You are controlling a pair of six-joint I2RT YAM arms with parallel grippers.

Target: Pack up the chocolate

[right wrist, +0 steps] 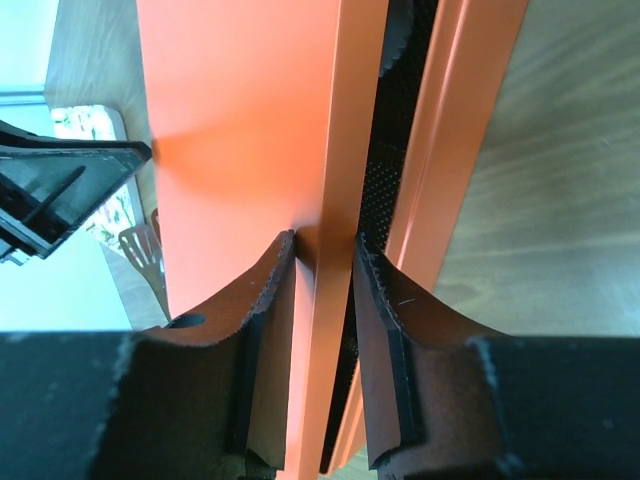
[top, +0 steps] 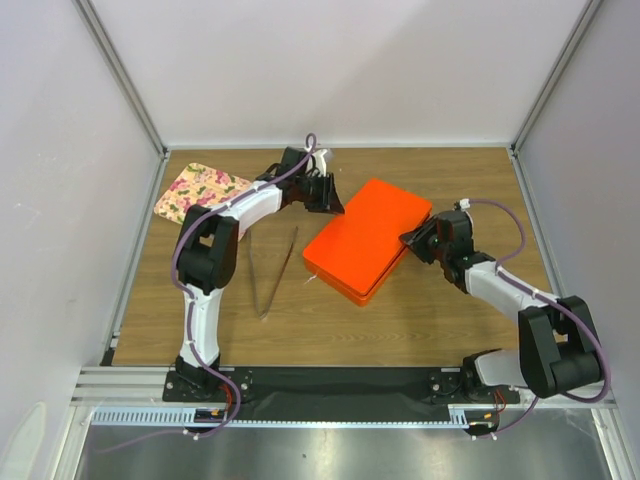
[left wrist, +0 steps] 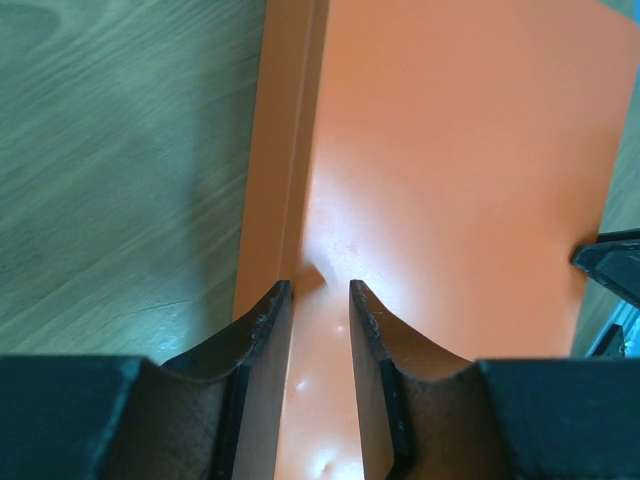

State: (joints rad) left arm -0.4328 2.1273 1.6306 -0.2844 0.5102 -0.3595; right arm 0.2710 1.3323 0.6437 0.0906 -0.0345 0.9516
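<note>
The orange box (top: 365, 240) lies in the middle of the table with its flat orange lid (left wrist: 450, 180) on top. My left gripper (top: 328, 197) is at the lid's far left edge, and its narrow jaws (left wrist: 320, 290) are opening at the lid's rim. My right gripper (top: 415, 240) is at the lid's right edge, shut on the lid's rim (right wrist: 325, 240). There the lid (right wrist: 240, 100) sits slightly above the box base (right wrist: 450, 150), with a dark gap between them. No chocolate shows in any view; it is hidden or out of view.
A floral mat (top: 200, 190) lies at the far left of the table. A pair of thin tongs (top: 272, 275) lies left of the box. The wooden table (top: 420, 310) is enclosed by white walls on three sides.
</note>
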